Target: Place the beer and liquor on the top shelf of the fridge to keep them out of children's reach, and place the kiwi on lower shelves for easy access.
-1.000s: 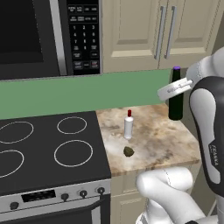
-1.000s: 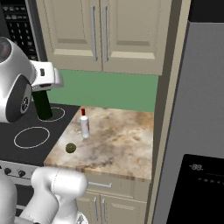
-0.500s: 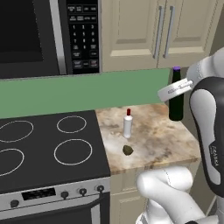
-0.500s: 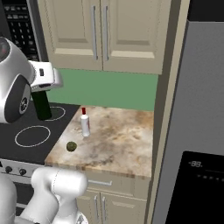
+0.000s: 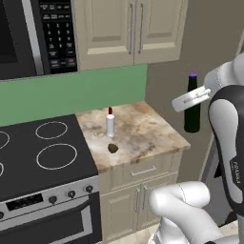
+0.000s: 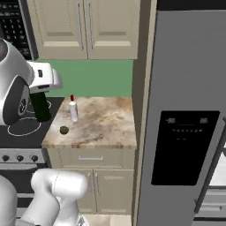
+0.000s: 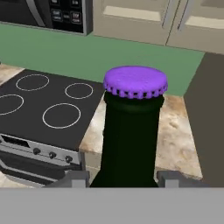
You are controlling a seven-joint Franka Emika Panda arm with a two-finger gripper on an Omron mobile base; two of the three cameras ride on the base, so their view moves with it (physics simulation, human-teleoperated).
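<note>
Dark beer (image 5: 192, 107), pinched in the gripper (image 7: 127, 179), has swung toward the fridge (image 6: 185, 110).

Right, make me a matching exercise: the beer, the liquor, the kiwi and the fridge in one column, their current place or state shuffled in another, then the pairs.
Things:
1. beer
2. liquor
3. kiwi
4. fridge

Places or states:
A. lying on the counter, near its front edge
B. standing upright on the counter, red cap up
C. door open, to the right of the counter
D. held off the counter in the gripper

Pairs: 1-D, 2-B, 3-A, 4-C
</note>
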